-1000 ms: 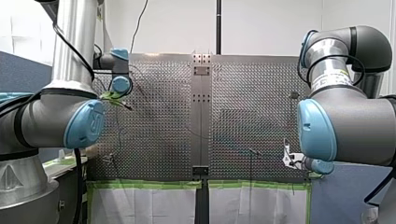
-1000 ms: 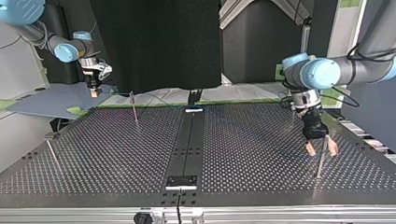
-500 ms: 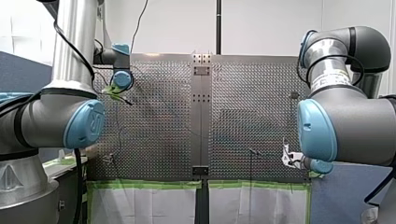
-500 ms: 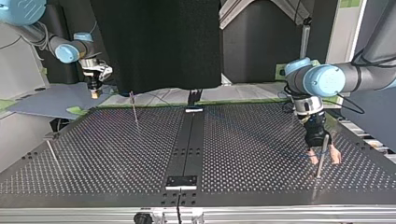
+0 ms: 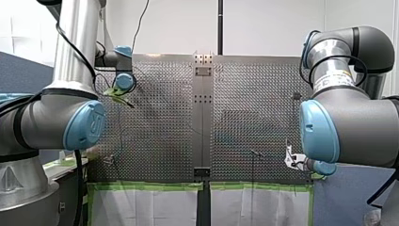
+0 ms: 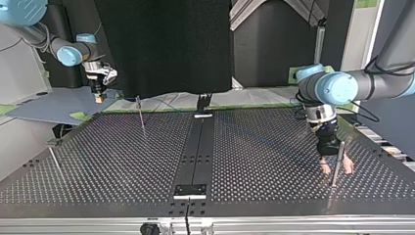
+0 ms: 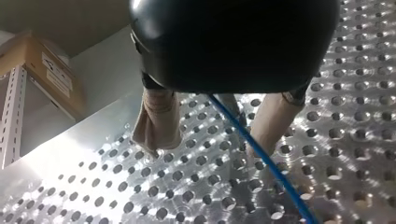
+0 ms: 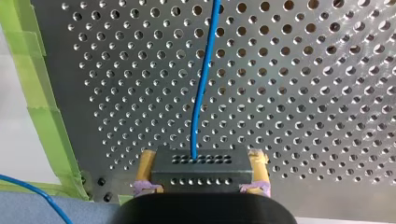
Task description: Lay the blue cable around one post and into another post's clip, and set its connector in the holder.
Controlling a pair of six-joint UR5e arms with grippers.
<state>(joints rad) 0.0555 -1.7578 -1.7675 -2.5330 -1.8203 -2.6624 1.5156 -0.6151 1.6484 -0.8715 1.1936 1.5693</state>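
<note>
The blue cable (image 8: 201,88) runs from a dark grey perforated connector block (image 8: 201,167) out over the holed table. My right gripper (image 8: 201,179), with yellow pads, is shut on that connector; it hangs at the top view's far left (image 6: 99,96), off the table's back edge. My left gripper (image 6: 336,169) stands open at the top view's right, its beige fingers either side of a thin metal post (image 6: 337,161). In the left wrist view the cable (image 7: 261,158) passes between the open fingers (image 7: 156,121), close to the table and untouched by either pad.
Two more thin posts stand on the table, one at the top view's back left (image 6: 141,113), one at its left edge (image 6: 54,161). A black strip (image 6: 198,147) with small plates runs down the middle. Green tape (image 8: 44,116) lines the table edge by my right gripper.
My left gripper has moved toward the top view's near edge and come down around the post at the right. My right arm has held still with the connector.
</note>
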